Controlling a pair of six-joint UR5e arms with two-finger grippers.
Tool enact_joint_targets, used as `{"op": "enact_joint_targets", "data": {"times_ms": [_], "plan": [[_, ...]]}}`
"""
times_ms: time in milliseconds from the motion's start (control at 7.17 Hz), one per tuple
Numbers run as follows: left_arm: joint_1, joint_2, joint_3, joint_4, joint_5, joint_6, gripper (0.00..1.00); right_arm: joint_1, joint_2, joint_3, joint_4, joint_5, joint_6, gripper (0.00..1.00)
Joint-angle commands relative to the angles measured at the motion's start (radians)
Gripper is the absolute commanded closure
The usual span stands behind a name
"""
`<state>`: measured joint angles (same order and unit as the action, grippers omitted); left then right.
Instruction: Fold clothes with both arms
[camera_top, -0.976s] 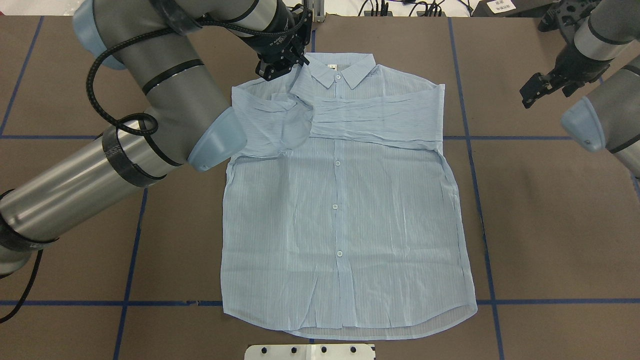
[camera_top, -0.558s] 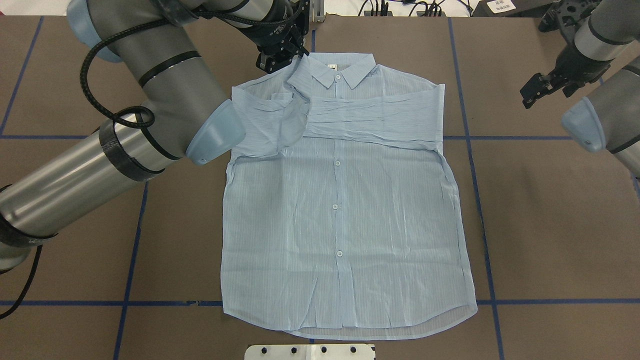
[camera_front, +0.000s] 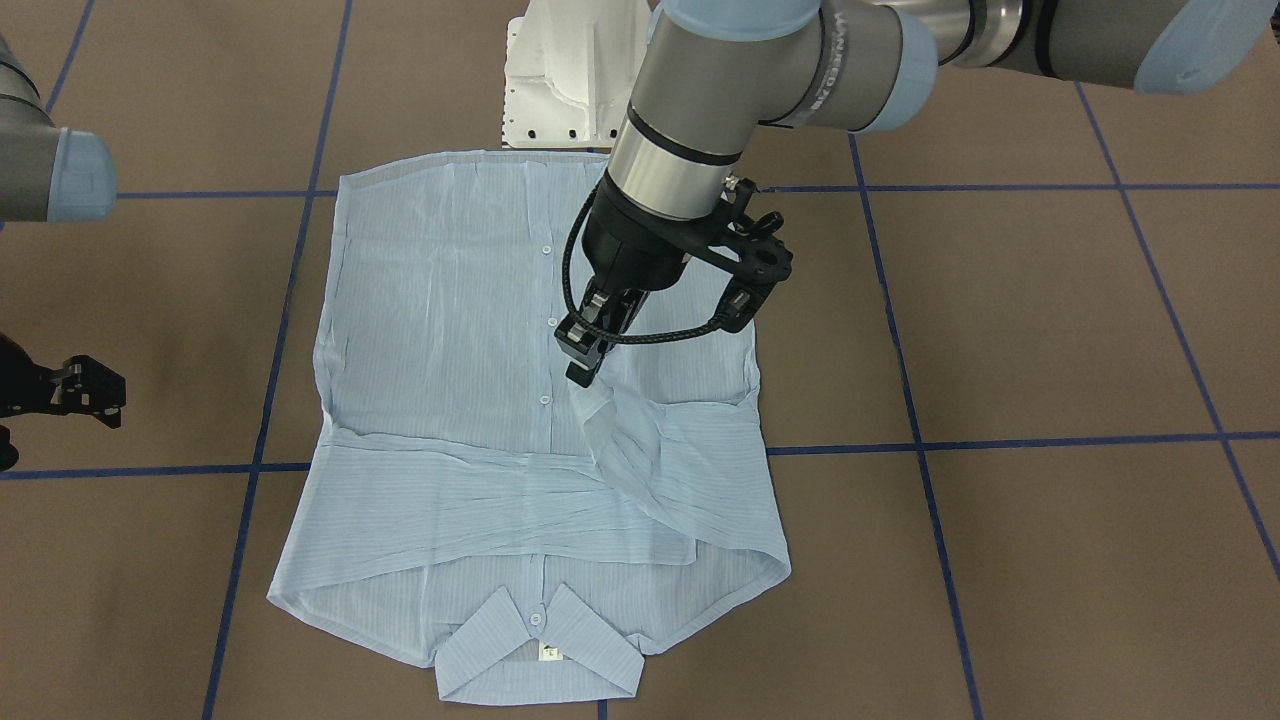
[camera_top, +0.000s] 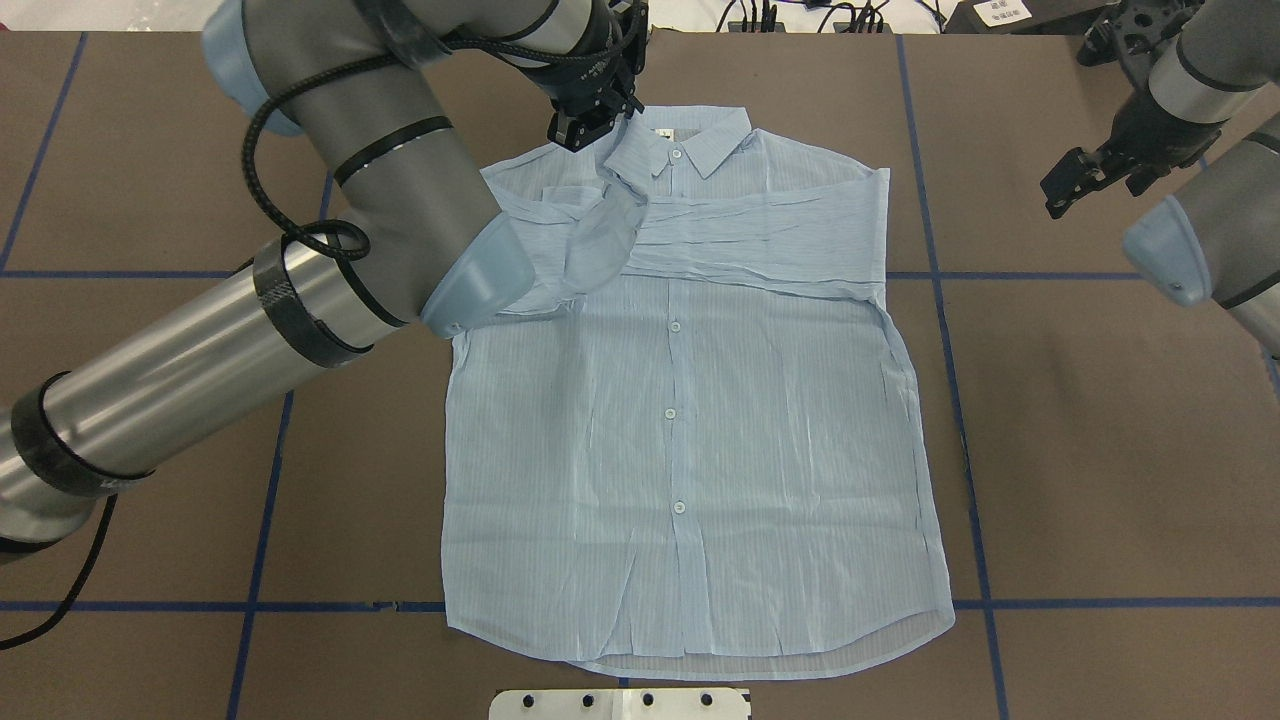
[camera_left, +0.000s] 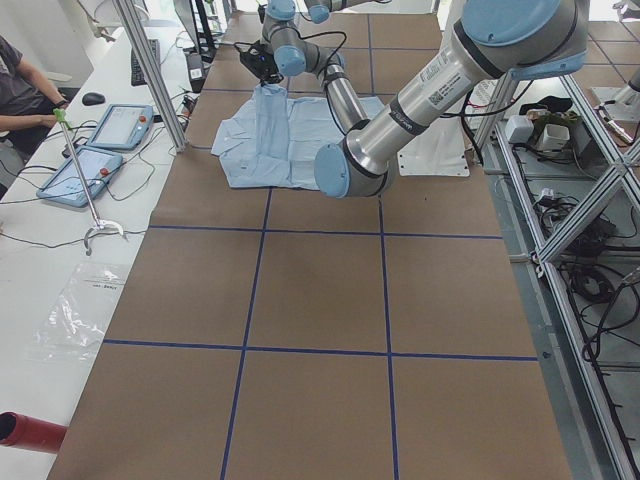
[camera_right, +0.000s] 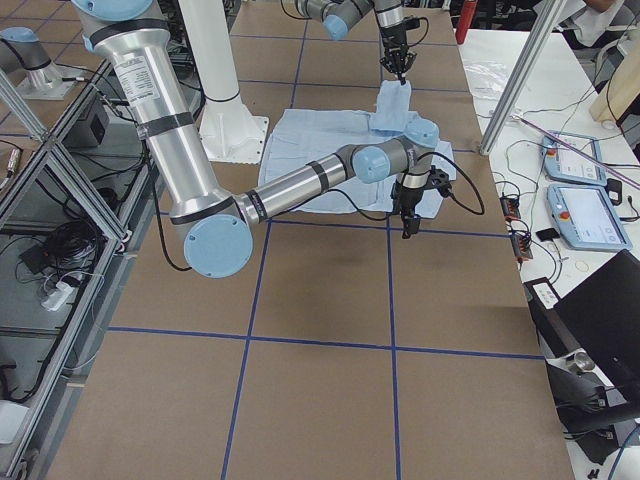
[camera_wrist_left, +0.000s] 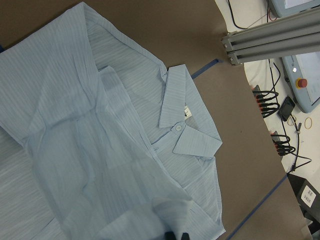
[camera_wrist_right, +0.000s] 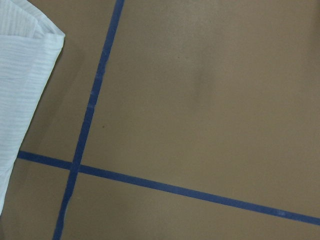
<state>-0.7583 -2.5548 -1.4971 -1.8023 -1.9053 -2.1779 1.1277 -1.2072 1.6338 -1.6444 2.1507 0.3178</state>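
The pale blue striped shirt (camera_top: 690, 420) lies flat and buttoned on the brown table, collar (camera_top: 685, 135) at the far edge. One sleeve is folded across the chest (camera_top: 760, 235). My left gripper (camera_top: 590, 125) hovers beside the collar, shut on the other sleeve (camera_top: 600, 225), which hangs from it in a raised fold. The front-facing view shows the same grip, left gripper (camera_front: 583, 365) pinching the sleeve (camera_front: 640, 440) above the shirt. Draped fabric (camera_wrist_left: 100, 165) fills much of the left wrist view. My right gripper (camera_top: 1062, 185) hangs open and empty off the shirt's right side, over bare table.
The white base block (camera_top: 620, 703) sits at the near table edge below the hem. Blue tape lines (camera_top: 1100, 603) grid the brown table. In the exterior left view, a metal post (camera_left: 150, 70), tablets (camera_left: 95, 160) and a seated person (camera_left: 25, 90) line the far side.
My left gripper has carried the pinched sleeve to the right, toward the collar, and its elbow swung right with it. The right arm has stayed still.
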Motion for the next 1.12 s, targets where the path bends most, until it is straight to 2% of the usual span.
{"op": "enact_joint_targets", "data": {"times_ms": [0, 139, 279, 418, 697, 836, 976], "plan": [[0.065, -0.005, 0.073, -0.055, 0.060, -0.019, 1.00, 0.000, 0.000, 0.000, 0.000, 0.002, 0.001, 0.00], [0.130, -0.015, 0.130, -0.131, 0.143, -0.019, 1.00, 0.000, 0.001, 0.000, 0.000, 0.002, 0.006, 0.00], [0.175, -0.054, 0.255, -0.209, 0.190, -0.017, 1.00, 0.000, 0.003, 0.001, 0.000, 0.009, 0.007, 0.00], [0.201, -0.088, 0.344, -0.268, 0.193, -0.020, 1.00, 0.000, 0.003, 0.000, 0.002, 0.033, 0.007, 0.00], [0.273, -0.160, 0.437, -0.322, 0.287, -0.075, 1.00, 0.000, 0.008, 0.000, 0.000, 0.038, 0.007, 0.00], [0.295, -0.166, 0.466, -0.392, 0.301, -0.101, 0.34, 0.006, 0.012, 0.001, 0.000, 0.050, 0.006, 0.00], [0.309, -0.171, 0.468, -0.450, 0.333, -0.092, 0.01, 0.011, 0.014, 0.001, 0.002, 0.069, 0.004, 0.00]]}}
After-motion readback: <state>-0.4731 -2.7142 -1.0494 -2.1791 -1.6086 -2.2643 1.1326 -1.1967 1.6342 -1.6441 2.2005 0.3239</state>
